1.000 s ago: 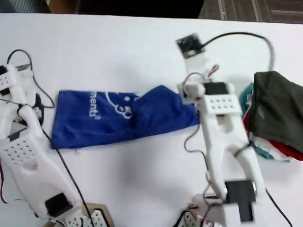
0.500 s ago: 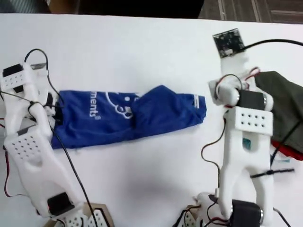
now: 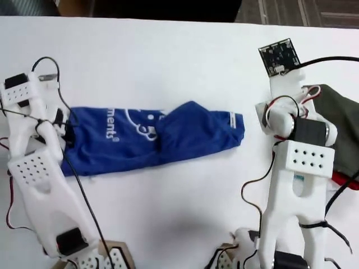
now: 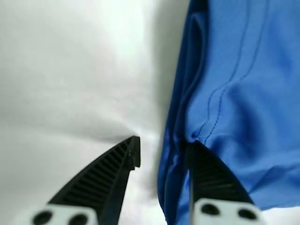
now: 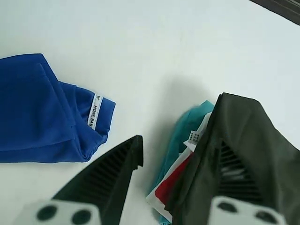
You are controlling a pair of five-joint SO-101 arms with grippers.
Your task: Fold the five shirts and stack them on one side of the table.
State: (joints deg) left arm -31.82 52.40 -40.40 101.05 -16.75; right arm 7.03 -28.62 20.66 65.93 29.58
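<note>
Folding nears its end: the stack (image 3: 339, 120) (dark green on top) sits at the counter's (image 3: 168, 67) right, the blue shirt (image 3: 151, 140) mid-counter, half-folded. The left gripper (image 4: 164, 145) straddles its edge, open; the right gripper (image 5: 180, 143), open, hovers at the stack.

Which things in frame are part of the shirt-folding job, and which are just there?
Job:
blue shirt, mid-table
pile of shirts, dark green on top, red and teal beneath
left gripper, open at the blue shirt's edge
right gripper, open by the pile

Other:
white table
arm cables
floor beyond the table
</note>
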